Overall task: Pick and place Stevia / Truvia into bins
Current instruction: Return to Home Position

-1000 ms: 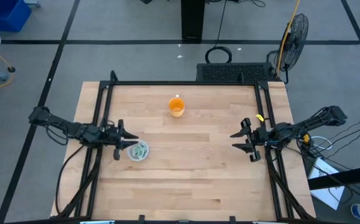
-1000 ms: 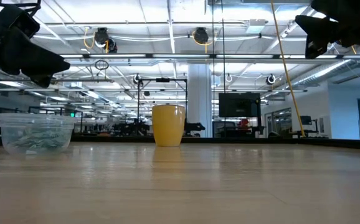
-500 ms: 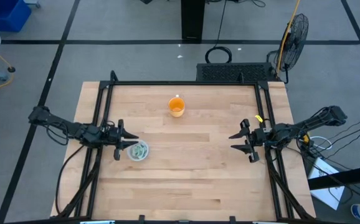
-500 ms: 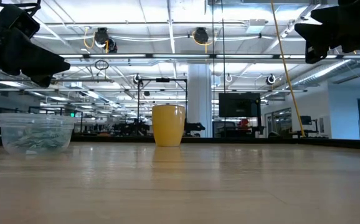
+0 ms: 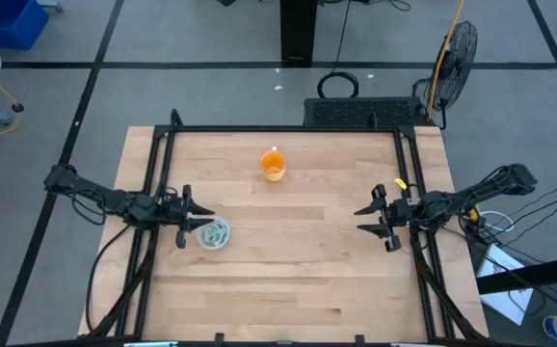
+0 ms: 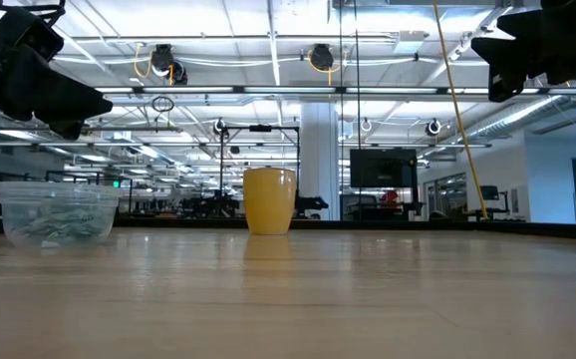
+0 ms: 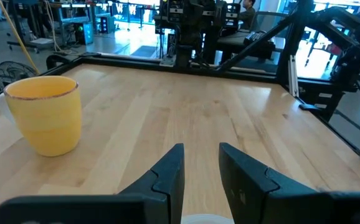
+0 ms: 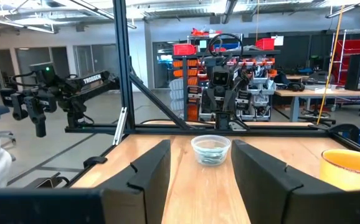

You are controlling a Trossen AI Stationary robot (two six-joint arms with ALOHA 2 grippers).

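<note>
The clear plastic cup [image 5: 214, 234] stands on its base at the table's left side, with several pale green and white packets [image 6: 54, 224] lying inside it. My left gripper [image 5: 203, 224] hovers just above the cup's left rim [image 7: 202, 219], its fingers [image 7: 174, 163] a narrow gap apart with nothing between them. My right gripper [image 5: 360, 219] hangs open over the table's right side, well above the wood, facing the cup [image 8: 210, 149]. No packet lies loose on the table.
An orange cup [image 5: 273, 166] stands upright near the middle of the far edge. A black frame [image 5: 288, 129] runs along the table's far, left and right edges. Bare wood [image 5: 298, 260] spreads between the two grippers and toward the near edge.
</note>
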